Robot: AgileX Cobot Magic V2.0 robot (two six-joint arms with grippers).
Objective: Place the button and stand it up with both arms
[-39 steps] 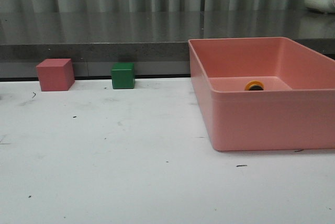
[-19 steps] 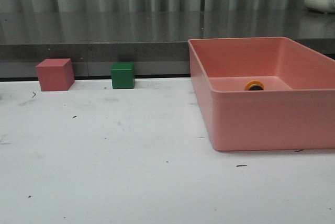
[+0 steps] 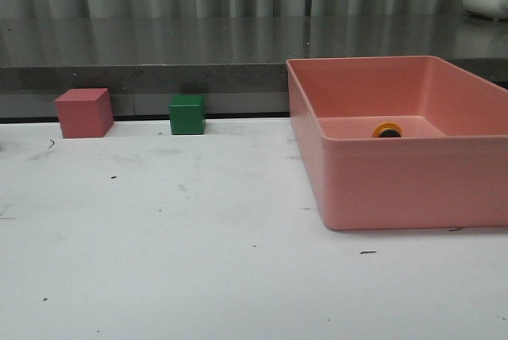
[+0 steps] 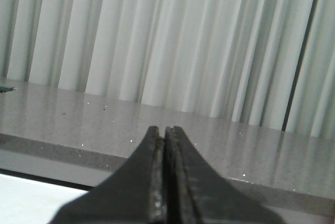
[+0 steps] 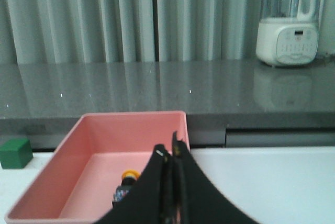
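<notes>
The button (image 3: 386, 129) lies inside the pink bin (image 3: 381, 185) at the right of the table; only its yellow-orange cap shows over the bin's front wall. In the right wrist view the button (image 5: 125, 184) lies on its side on the bin floor, cap towards the far wall, black body and blue block behind it. My right gripper (image 5: 170, 153) is shut and empty, held up in front of the bin, short of its near wall. My left gripper (image 4: 165, 130) is shut and empty, facing the grey counter and curtain. Neither arm shows in the front view.
A pink-red cube (image 3: 83, 113) and a green cube (image 3: 186, 114) stand at the table's back edge on the left; the green cube (image 5: 15, 153) also shows in the right wrist view. A white appliance (image 5: 288, 28) stands on the grey counter (image 3: 159, 46) behind.
</notes>
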